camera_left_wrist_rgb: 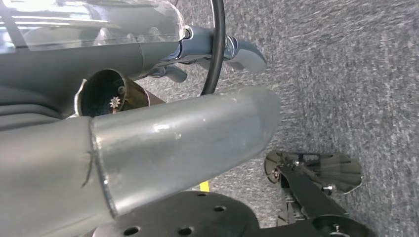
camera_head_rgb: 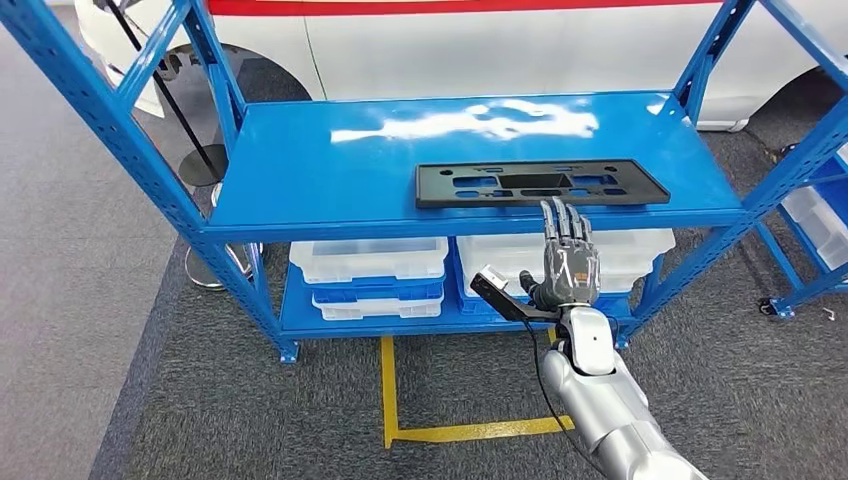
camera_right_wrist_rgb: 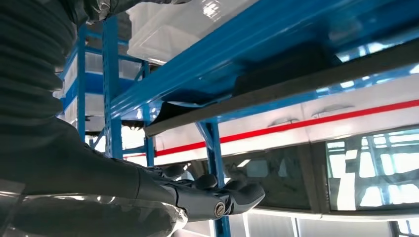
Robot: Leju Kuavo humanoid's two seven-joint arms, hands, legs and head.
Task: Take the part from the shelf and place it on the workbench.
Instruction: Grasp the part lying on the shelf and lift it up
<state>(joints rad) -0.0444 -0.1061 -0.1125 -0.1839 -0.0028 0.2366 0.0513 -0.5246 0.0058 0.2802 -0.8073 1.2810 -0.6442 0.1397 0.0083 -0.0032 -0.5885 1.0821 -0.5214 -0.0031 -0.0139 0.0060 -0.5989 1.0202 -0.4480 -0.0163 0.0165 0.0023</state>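
Observation:
A flat black rectangular part (camera_head_rgb: 540,183) with several cut-outs lies near the front edge of the blue shelf's (camera_head_rgb: 330,170) upper deck. My right hand (camera_head_rgb: 568,257) is raised in front of that edge, just below the part, its fingers straight and apart and holding nothing. Its fingertips reach up to the shelf's front lip, close under the part's near side. In the right wrist view the part's edge (camera_right_wrist_rgb: 306,81) runs along the blue deck (camera_right_wrist_rgb: 207,59), with my hand's fingers (camera_right_wrist_rgb: 232,195) extended and holding nothing.
White plastic bins (camera_head_rgb: 370,262) fill the lower shelf level. Blue uprights (camera_head_rgb: 110,120) frame the rack on both sides. A second blue rack with a bin (camera_head_rgb: 815,215) stands at the right. A white car with a red stripe (camera_head_rgb: 500,40) is behind. Yellow floor tape (camera_head_rgb: 390,400) marks the grey carpet.

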